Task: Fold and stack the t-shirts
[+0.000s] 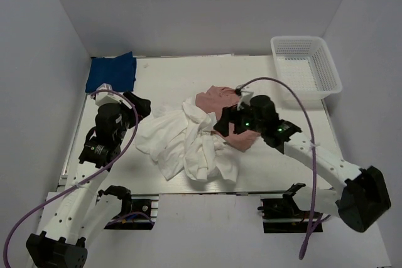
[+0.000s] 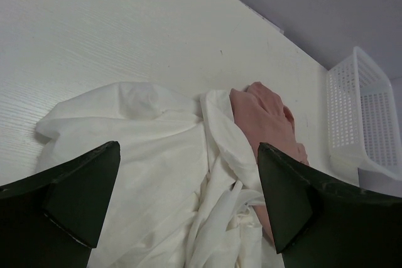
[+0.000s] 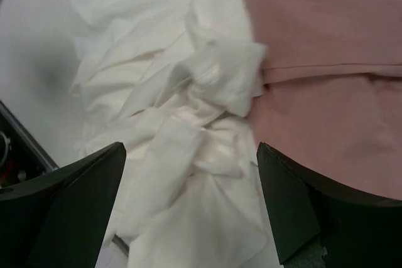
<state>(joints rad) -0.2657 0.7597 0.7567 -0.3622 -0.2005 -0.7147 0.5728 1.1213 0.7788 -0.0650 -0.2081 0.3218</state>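
Centrally, item one: white t-shirt (image 1: 188,145), unfolded and crumpled in a loose heap on the middle of the table (image 1: 169,73), toward its near edge.

Item two: dusty-pink t-shirt (image 1: 213,100), also unfolded. It lies just right of and farther back than the white one and touches it. The white cloth's right edge overlaps the pink one's left side. In the overhead view the right arm covers part of the pink cloth.

Item three: royal-blue t-shirt (image 1: 113,72), folded flat in the far-left corner of the table, well apart from the other two.

Item four: left gripper (image 1: 143,106), hovering at the left edge of the white heap. Its jaws are spread wide and grasp nothing. In its wrist view the two dark fingers (image 2: 75,199) frame the white cloth, with the pink cloth beyond. The fingertips do not touch the fabric.

Item five: right gripper (image 1: 225,122), poised over the line where white meets pink. Its jaws are likewise released and wide apart, with nothing held. Between its fingers (image 3: 69,205) the wrist view shows bunched white folds on one side and smooth pink cloth on the other.

Item six: white plastic mesh basket (image 1: 306,64), at the far-right corner of the table, well apart from all three shirts.

Item seven: purple cables (image 1: 295,101), one looping from each arm.
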